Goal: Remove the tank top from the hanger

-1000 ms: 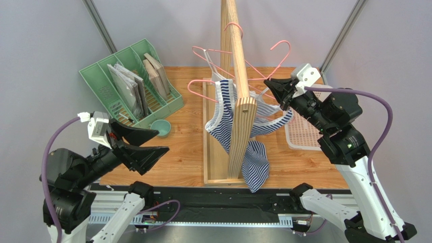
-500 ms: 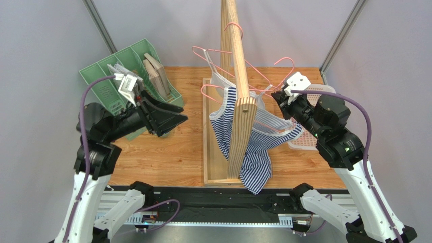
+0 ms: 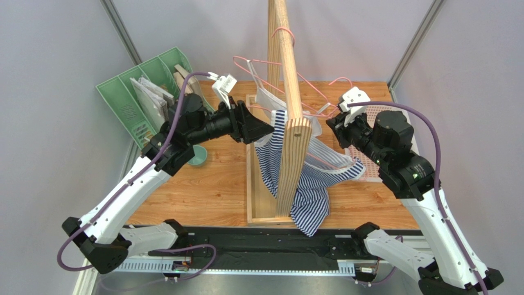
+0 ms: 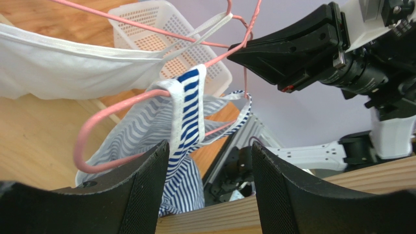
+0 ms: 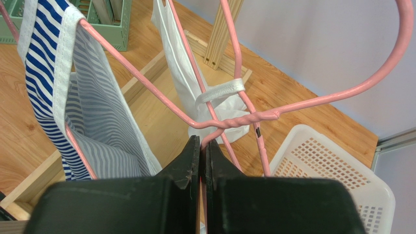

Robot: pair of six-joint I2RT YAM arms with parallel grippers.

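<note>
A blue-and-white striped tank top (image 3: 307, 184) hangs on a pink wire hanger (image 3: 340, 80), draped round the upright wooden rack (image 3: 294, 123). My right gripper (image 3: 335, 120) is shut on the hanger's wire just below its twisted neck (image 5: 229, 122); its jaws (image 5: 201, 141) pinch the pink wire. My left gripper (image 3: 267, 130) is open at the left of the rack. In the left wrist view the striped strap (image 4: 188, 112) lies over the hanger's shoulder (image 4: 112, 117), just beyond my open left gripper (image 4: 210, 146), near its left finger. Nothing is between the jaws.
A second pink hanger with a white top (image 3: 270, 101) hangs on the rack behind. A green file organizer (image 3: 147, 104) and a teal bowl (image 3: 197, 157) stand at the left. A white perforated basket (image 3: 369, 166) sits at the right, under my right arm.
My left arm has swung across from the near left to the rack, its open jaws now at the striped strap. My right gripper has drawn the hanger down and nearer.
</note>
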